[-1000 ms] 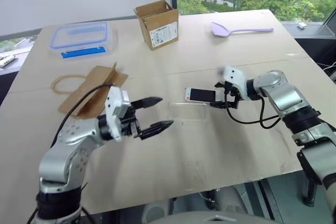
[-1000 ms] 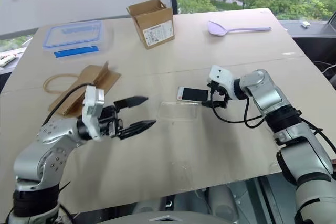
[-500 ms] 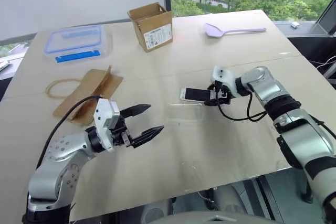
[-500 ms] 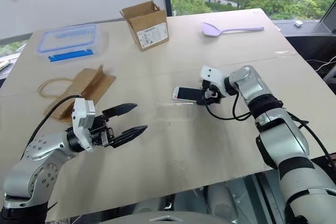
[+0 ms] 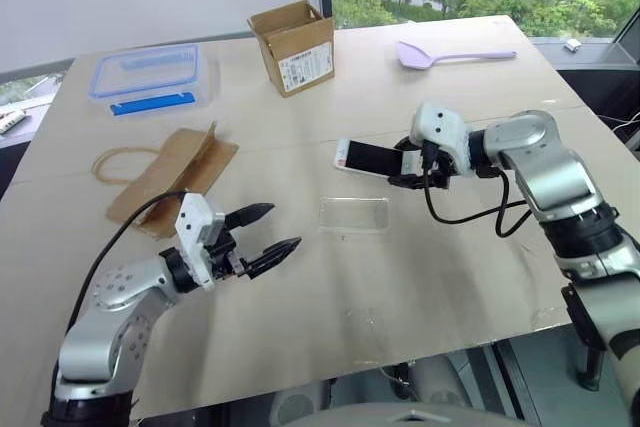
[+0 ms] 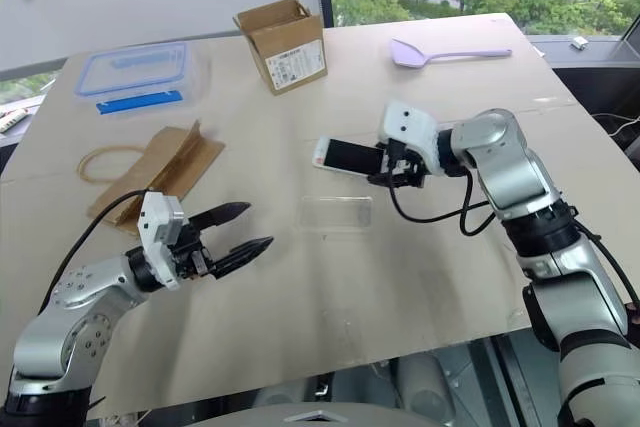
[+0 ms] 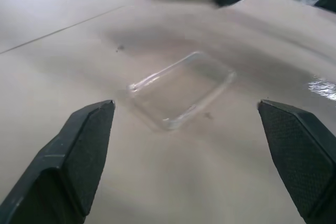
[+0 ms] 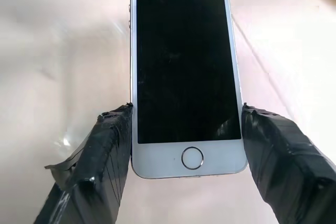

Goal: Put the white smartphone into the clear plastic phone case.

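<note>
head stereo overhead, wrist close-ups

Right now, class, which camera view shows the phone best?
The right wrist view: the phone faces the camera, screen and home button plain, between the right gripper's fingers. The eye views show it small; the left wrist view, blurred.

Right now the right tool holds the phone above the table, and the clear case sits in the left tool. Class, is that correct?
One error: the case lies on the table, apart from the open left tool, as the left eye view shows. The right tool does hold the phone.
</note>
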You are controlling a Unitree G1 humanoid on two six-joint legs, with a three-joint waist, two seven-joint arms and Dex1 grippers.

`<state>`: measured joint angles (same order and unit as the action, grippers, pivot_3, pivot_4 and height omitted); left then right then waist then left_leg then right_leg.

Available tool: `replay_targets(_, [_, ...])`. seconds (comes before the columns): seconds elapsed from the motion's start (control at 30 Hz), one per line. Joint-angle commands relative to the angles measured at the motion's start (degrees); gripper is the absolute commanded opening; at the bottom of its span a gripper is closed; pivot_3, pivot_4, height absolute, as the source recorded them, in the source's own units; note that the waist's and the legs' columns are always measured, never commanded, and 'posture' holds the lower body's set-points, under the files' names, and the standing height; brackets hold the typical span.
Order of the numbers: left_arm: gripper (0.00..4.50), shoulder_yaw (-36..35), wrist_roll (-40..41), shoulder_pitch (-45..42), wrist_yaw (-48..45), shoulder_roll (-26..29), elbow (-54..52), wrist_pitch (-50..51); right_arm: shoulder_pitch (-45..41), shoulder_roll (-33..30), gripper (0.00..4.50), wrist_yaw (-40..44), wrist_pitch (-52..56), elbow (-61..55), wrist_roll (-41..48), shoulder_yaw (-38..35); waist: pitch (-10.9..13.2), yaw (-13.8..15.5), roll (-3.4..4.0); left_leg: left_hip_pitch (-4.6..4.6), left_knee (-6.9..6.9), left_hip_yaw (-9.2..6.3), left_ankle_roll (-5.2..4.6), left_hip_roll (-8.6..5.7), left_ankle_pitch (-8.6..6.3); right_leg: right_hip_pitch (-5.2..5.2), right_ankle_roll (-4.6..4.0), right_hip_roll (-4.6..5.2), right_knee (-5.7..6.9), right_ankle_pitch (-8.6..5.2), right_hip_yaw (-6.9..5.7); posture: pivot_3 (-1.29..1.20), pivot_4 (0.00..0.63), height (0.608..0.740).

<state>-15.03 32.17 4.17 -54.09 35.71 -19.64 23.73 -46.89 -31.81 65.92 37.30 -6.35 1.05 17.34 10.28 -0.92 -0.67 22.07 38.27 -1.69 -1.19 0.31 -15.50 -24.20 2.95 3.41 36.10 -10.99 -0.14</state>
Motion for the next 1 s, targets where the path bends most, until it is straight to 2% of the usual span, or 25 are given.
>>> replay_targets(0.03, [4.50, 0.30, -0.82, -2.82, -0.36, 1.20, 2.08, -1.78, 0.46, -0.22, 2.78, -0.90, 5.62, -9.85, 0.60, 3.41, 0.00, 0.09, 0.00, 0.01, 0.01, -0.01, 0.00, 0.00, 0.00, 0.00, 0.00, 0.00, 0.00, 0.00, 0.00, 0.00, 0.150, 0.740])
replay_targets(0.23, [4.50, 1.52, -0.98, -4.30, -0.51, 2.02, 2.20, -1.11, 1.08, -0.64, 2.78, -4.40, 4.59, -6.51, -5.38, 12.19, 0.00, 0.07, -0.03, 0.05, 0.07, 0.09, 0.00, -0.10, 0.00, 0.03, -0.04, 0.14, -0.14, -0.04, 0.04, 0.00, 0.150, 0.740])
replay_targets(0.93, [4.50, 1.82, -0.11, -1.60, 2.73, 1.61, -2.21, -0.07, 3.46, -2.33, 2.78, -4.08, 3.42, -4.33, -7.79, 15.86, 0.00, -0.02, -0.03, 0.10, 0.05, 0.05, 0.00, -0.08, 0.00, 0.01, 0.03, 0.12, -0.17, 0.00, 0.02, 0.00, 0.150, 0.740])
replay_targets(1.0, [4.50, 1.76, -0.29, -1.07, 2.45, 1.61, -1.90, -0.77, 3.62, -2.44, 3.79, -3.95, 2.84, -4.04, -7.97, 16.05, 0.00, 0.01, -0.03, 0.10, 0.05, 0.05, 0.01, -0.08, 0.00, 0.00, 0.03, 0.13, -0.17, 0.00, 0.02, 0.00, 0.150, 0.740])
